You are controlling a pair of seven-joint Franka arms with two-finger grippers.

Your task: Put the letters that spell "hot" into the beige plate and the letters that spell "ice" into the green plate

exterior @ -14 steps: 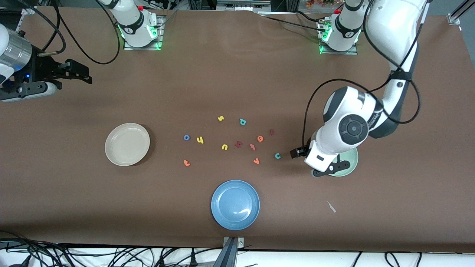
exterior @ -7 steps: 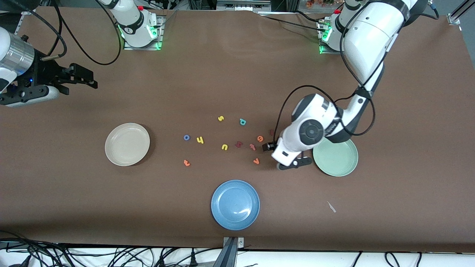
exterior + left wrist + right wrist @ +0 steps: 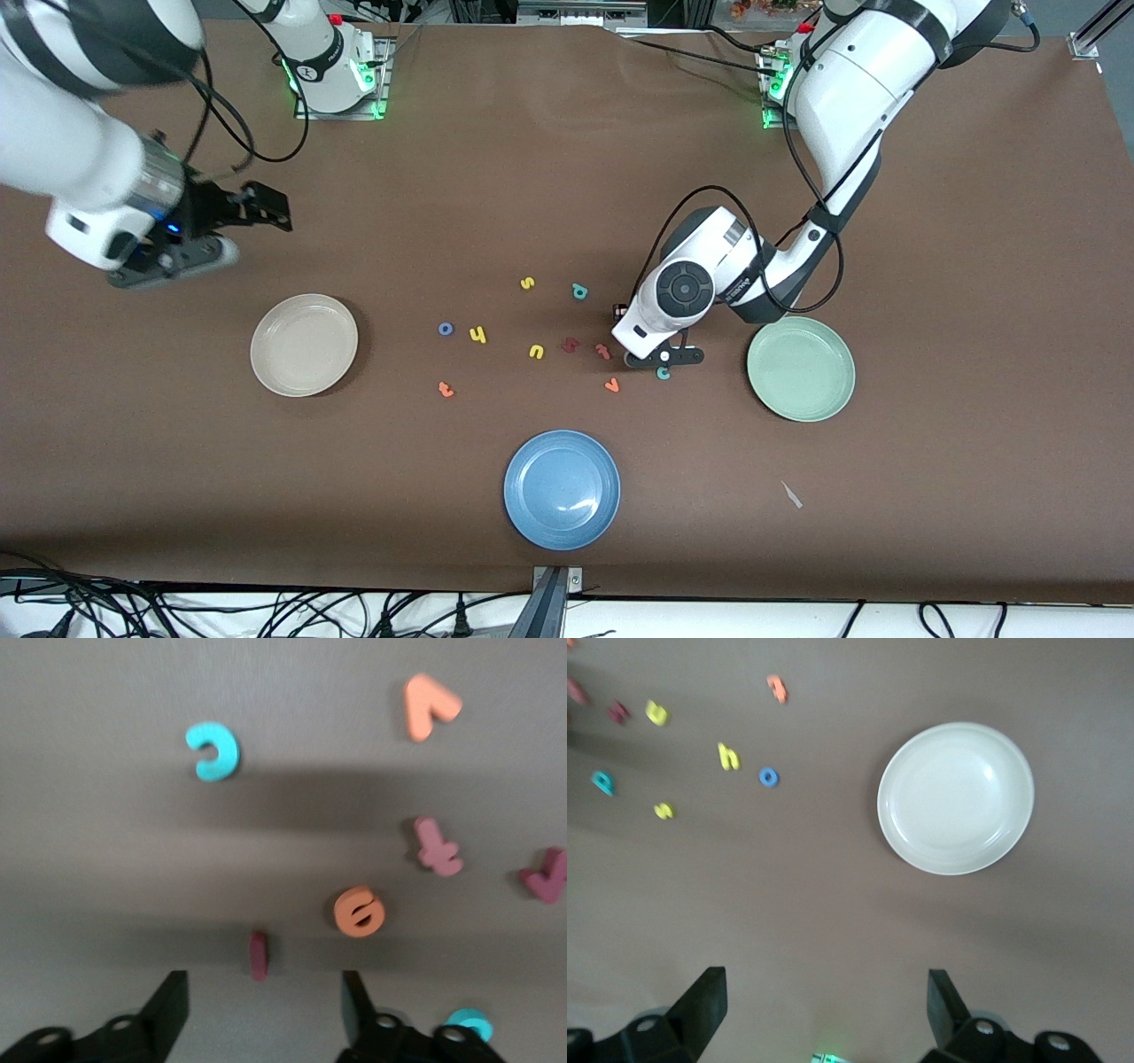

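My left gripper (image 3: 263, 1005) hangs low over the letters beside the green plate (image 3: 801, 369), open, with the dark red i (image 3: 258, 955) just ahead of its fingertips and touching neither. The orange e (image 3: 359, 911) lies beside the i; the hand hides both in the front view. The teal c (image 3: 663, 373) lies nearer the front camera. The blue o (image 3: 446, 329), yellow h (image 3: 478, 335) and orange t (image 3: 446, 388) lie toward the beige plate (image 3: 304, 345). My right gripper (image 3: 824, 1001) is open and holds nothing, above the table between its base and the beige plate.
A blue plate (image 3: 562, 489) sits near the front edge. Other letters lie in the cluster: yellow s (image 3: 527, 283), teal a (image 3: 579, 291), yellow u (image 3: 536, 352), a dark red letter (image 3: 570, 345), pink t (image 3: 603, 351), orange v (image 3: 611, 385). A white scrap (image 3: 791, 494) lies near the front.
The left arm swung from over the green plate to the letters and now covers the i and e. The right arm moved in from the table's end toward the beige plate.
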